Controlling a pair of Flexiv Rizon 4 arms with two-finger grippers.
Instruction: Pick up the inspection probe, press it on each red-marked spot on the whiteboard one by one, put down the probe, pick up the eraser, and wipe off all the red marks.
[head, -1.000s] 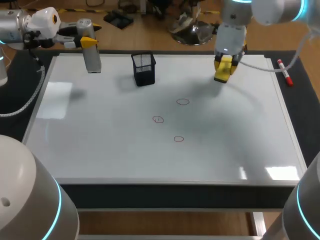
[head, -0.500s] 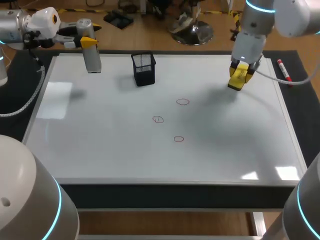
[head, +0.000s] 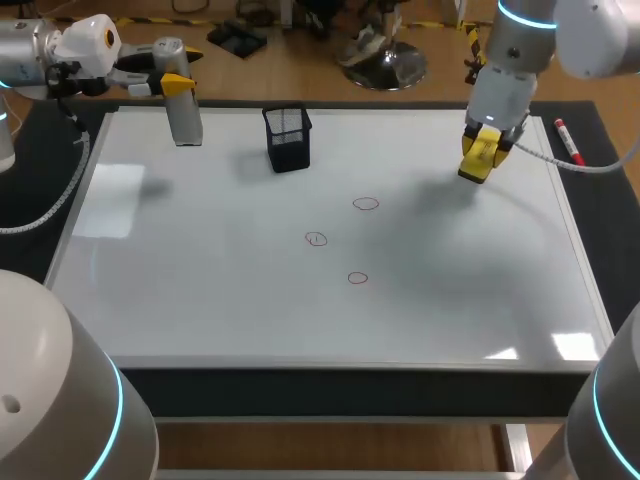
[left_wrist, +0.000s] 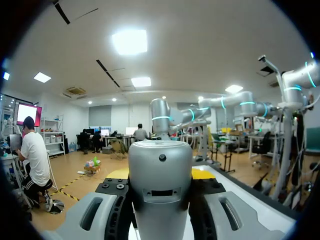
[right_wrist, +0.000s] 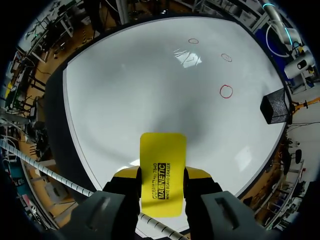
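The silver inspection probe (head: 184, 112) (left_wrist: 160, 172) hangs upright at the whiteboard's (head: 200, 290) far left corner, with my left gripper (head: 172, 84) (left_wrist: 161, 200) shut on its upper part. My right gripper (head: 481, 150) (right_wrist: 161, 176) hovers over the far right of the board, shut on the yellow eraser (head: 477, 158) (right_wrist: 162, 165). Three red circles are drawn mid-board: one (head: 366, 204) (right_wrist: 226, 91) farthest back, one (head: 316, 239) in the middle, one (head: 358, 278) nearest. They lie ahead of the eraser in the right wrist view.
A black mesh cup (head: 288, 138) (right_wrist: 276, 107) stands on the far part of the board, between the two grippers. A red marker (head: 570, 143) lies off the board's far right edge. The board's nearest part is bare white.
My right arm has carried the eraser to the right along the far side of the board, away from the red circles. The left arm and probe have stayed put.
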